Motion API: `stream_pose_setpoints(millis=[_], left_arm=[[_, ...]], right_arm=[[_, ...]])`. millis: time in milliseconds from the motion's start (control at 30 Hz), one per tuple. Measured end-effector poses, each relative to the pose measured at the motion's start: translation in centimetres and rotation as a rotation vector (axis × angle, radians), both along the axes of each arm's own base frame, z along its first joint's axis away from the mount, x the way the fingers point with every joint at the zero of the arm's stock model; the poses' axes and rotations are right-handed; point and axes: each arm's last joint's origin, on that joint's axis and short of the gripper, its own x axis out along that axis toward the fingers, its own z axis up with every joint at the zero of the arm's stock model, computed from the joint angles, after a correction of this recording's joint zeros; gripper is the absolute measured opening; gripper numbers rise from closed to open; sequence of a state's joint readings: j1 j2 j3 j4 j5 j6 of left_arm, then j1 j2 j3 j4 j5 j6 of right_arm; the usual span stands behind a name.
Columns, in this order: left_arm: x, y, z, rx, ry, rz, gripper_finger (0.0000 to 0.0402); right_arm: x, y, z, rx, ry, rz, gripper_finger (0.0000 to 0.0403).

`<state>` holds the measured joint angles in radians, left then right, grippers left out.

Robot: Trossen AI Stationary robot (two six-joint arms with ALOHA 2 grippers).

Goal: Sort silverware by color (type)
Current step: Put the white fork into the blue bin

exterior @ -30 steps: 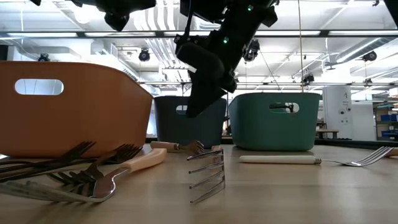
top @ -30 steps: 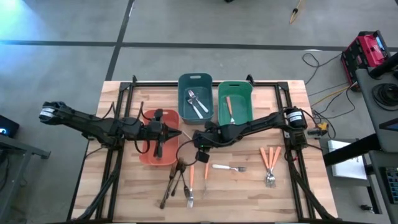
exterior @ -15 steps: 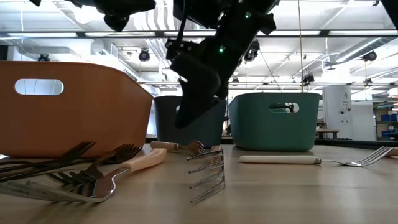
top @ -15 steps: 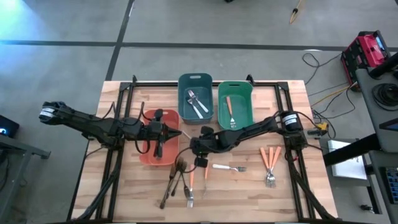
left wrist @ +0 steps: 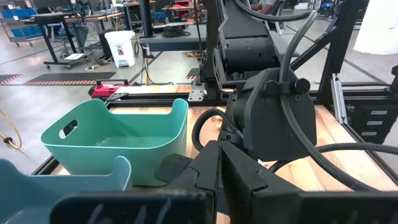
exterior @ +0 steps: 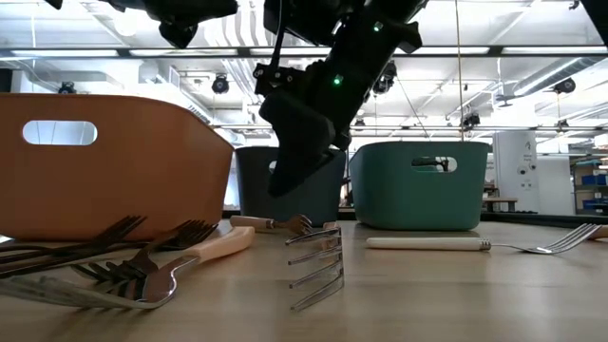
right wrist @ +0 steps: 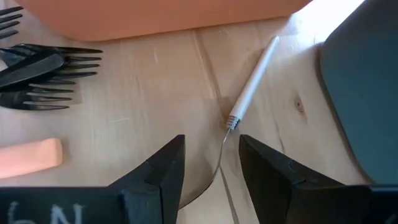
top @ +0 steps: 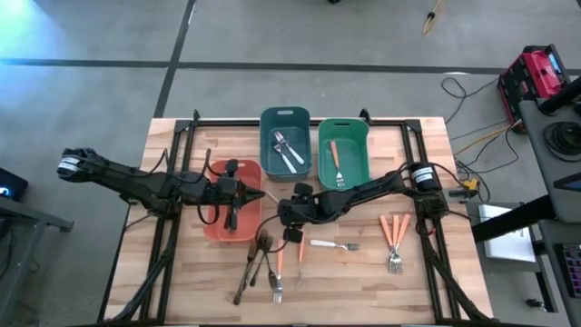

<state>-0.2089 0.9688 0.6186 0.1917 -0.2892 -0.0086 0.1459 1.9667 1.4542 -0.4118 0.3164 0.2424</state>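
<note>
My right gripper [top: 288, 221] hangs open a little above the table, just right of the salmon bin [top: 218, 229]. In the right wrist view a silver fork's slim pale handle [right wrist: 254, 84] lies on the wood ahead of the fingers [right wrist: 166, 167], and its neck runs back between them untouched. Dark bronze forks [right wrist: 37, 74] and an orange handle [right wrist: 31, 155] lie beside it. My left gripper [top: 257, 193] waits shut over the salmon bin's right rim. The blue bin [top: 285, 118] holds silver forks [top: 287, 150]; the green bin [top: 356, 150] holds an orange-handled piece [top: 334, 160].
Dark forks [top: 256, 259], orange-handled forks [top: 280, 263] and a silver fork [top: 334, 244] lie near the front middle. More orange-handled forks [top: 392, 238] lie at the right. In the low view one fork's tines [exterior: 316, 268] stand on edge in front of the gripper [exterior: 290, 176].
My right gripper has moved down and toward the table's near edge, a little to the left, rolling slightly, and its fingers have spread apart. The silverware on the table has stayed where it was.
</note>
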Motion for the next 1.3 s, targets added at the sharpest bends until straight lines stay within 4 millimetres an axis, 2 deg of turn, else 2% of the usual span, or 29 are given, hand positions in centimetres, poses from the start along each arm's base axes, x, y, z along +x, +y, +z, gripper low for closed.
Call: stream_pose_setpoints(millis=[433, 633, 767, 867, 1100, 1300], left_arm=[[0.0, 0.0, 0.0, 0.0, 0.0, 0.0, 0.0], [0.0, 0.0, 0.0, 0.0, 0.0, 0.0, 0.0], [0.0, 0.0, 0.0, 0.001, 0.0, 0.0, 0.0], [0.0, 0.0, 0.0, 0.01, 0.0, -0.002, 0.0], [0.0, 0.0, 0.0, 0.011, 0.001, -0.001, 0.0], [0.0, 0.0, 0.0, 0.018, 0.001, -0.002, 0.0]], right_arm=[[0.1, 0.0, -0.7, 0.009, 0.011, -0.013, 0.0143], [0.1, 0.0, -0.8, -0.003, 0.018, 0.017, 0.0104], [0.3, 0.0, -1.8, -0.01, 0.041, 0.005, 0.0084], [0.4, 0.0, -2.4, -0.01, 0.051, 0.004, 0.0098], [0.6, -0.1, -2.7, -0.023, 0.031, -0.024, 0.0164], [0.6, -0.6, -3.1, -0.024, 0.045, -0.035, 0.0167]])
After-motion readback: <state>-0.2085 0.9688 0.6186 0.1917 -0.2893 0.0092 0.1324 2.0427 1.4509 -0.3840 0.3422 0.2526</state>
